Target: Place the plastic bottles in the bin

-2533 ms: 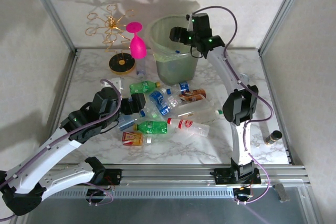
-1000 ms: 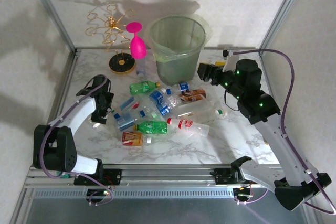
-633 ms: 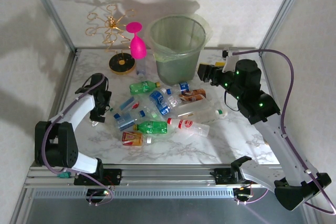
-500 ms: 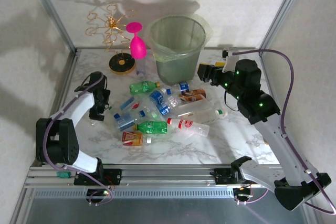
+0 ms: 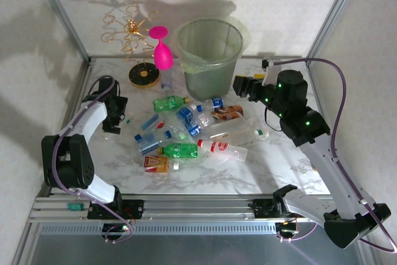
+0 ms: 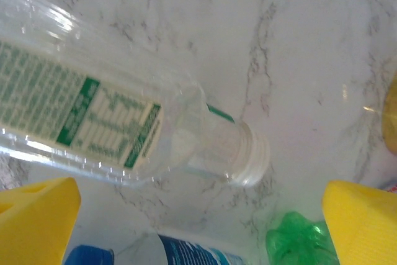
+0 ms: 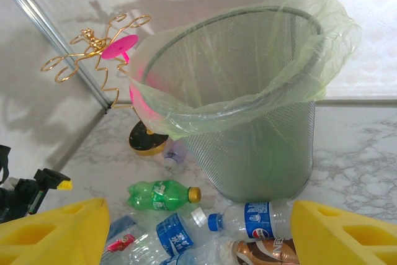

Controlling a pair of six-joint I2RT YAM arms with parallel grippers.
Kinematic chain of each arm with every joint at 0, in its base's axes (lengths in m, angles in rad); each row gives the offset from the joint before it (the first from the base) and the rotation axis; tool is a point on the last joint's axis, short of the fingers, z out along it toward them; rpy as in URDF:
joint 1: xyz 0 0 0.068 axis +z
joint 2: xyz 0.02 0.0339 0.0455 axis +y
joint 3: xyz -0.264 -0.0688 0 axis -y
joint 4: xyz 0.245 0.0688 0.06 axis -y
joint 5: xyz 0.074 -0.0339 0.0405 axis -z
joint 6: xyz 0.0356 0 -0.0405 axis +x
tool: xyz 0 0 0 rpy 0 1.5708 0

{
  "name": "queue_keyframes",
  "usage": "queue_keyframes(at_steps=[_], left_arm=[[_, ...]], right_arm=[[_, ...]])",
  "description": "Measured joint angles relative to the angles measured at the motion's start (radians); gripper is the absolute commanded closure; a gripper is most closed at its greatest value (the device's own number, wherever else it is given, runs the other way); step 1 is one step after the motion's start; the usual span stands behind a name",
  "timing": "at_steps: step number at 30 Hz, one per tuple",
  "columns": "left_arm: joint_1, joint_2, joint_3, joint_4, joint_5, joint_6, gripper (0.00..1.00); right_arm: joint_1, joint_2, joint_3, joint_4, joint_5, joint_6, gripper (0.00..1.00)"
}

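Left wrist view has the left gripper [image 6: 198, 224] spread wide, its two yellow fingers [image 6: 37, 218] at the lower corners with nothing clamped between them. Just beyond the fingertips a clear bottle [image 6: 105, 116] with a green-and-white label lies on its side on the marble table [image 6: 298, 41], its white cap pointing toward the finger on the picture's right. Between the tips peek a blue-labelled bottle [image 6: 186, 254] and the crumpled end of a green bottle [image 6: 296, 245], the green one just beside the right-hand finger.

Right wrist view shows the right gripper [image 7: 198, 234] likewise released and empty, its yellow fingers [image 7: 56, 234] far apart. Straight ahead of them the bin [image 7: 260, 134] stands upright, a mesh basket lined with a pale green bag. Below and between the fingers, on the table, lie an orange-capped green bottle [image 7: 158, 193], a blue-capped bottle [image 7: 257, 218] and a brown-labelled bottle [image 7: 263, 252], the last nearest the right-hand finger. Beyond the left-hand finger a pink goblet [image 7: 121, 48] shows partly behind the bin's rim.
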Motion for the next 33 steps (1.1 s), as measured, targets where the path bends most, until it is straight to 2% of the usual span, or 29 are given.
queue_keyframes(at_steps=[7,14,33], left_arm=[[0.000,-0.074,-0.005,0.002,0.062,-0.001,0.00],[0.000,-0.090,-0.145,0.061,0.121,-0.013,0.00],[0.100,-0.018,-0.158,0.155,0.069,-0.002,0.00]], right_arm=[[0.002,0.000,-0.019,0.001,-0.004,0.008,0.23],[0.004,0.000,-0.027,0.001,-0.004,0.008,0.23],[0.007,-0.014,-0.028,-0.016,-0.003,0.003,0.20]])
